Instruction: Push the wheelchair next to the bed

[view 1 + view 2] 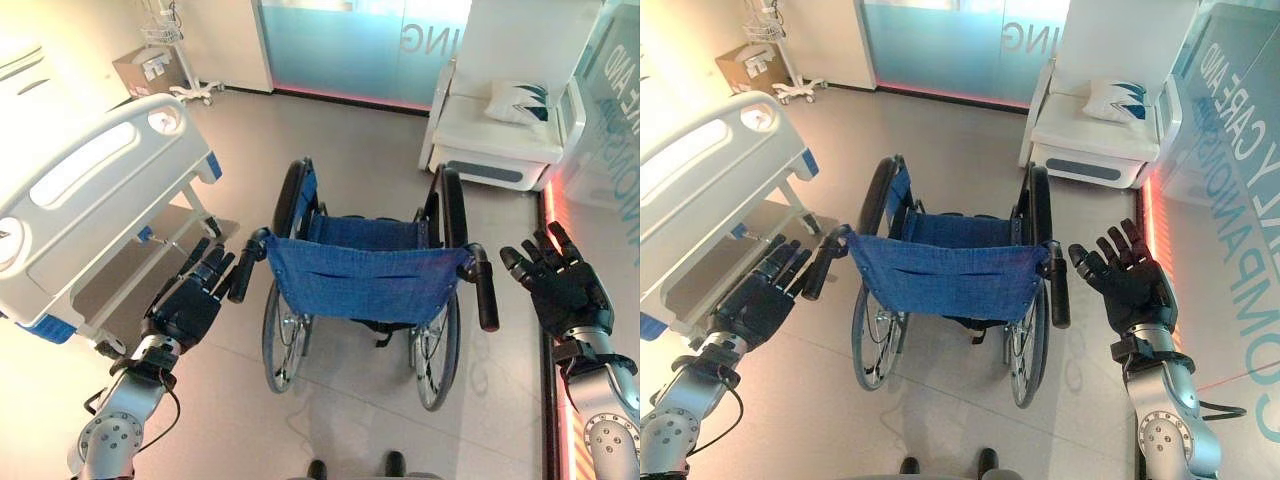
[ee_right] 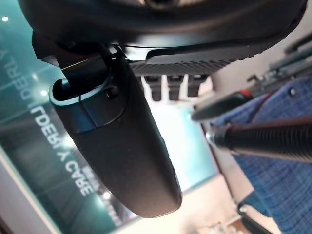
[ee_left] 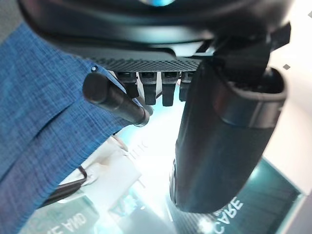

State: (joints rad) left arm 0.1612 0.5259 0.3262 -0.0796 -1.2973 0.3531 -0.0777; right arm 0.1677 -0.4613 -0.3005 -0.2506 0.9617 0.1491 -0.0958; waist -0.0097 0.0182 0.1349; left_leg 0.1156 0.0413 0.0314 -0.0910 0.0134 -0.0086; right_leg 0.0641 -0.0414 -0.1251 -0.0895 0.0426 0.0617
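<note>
- Two hands are up at the wheelchair (image 1: pixel 370 290), and neither has a grip on it; I judge this to be the reach-to-grasp step, before any pushing.
- My left hand (image 1: pixel 190 300) sits just beside the left push handle (image 1: pixel 243 268), fingers straight and relaxed. From the left wrist view the handle (image 3: pixel 114 100) lies close under the fingertips, but nothing is curled round it.
- My right hand (image 1: pixel 1130 280) is spread wide, palm toward the chair, a little apart from the right push handle (image 1: pixel 1060 290). The right wrist view shows that ribbed grip (image 2: pixel 265 139) off to the side of the thumb, not enclosed.
- The wheelchair stands on the open floor directly in front of me, its blue backrest (image 1: pixel 365 280) facing me, with the bed (image 1: pixel 90 200) off to my left, near but not alongside it.
- A white armchair (image 1: pixel 500 130) stands further ahead on the right, well apart from the chair.
- Next, I think, both hands need to come inward onto the handles and close round them evenly.
- After that the push would have to go straight ahead; an uneven grip could swing the chair into the bed frame.
</note>
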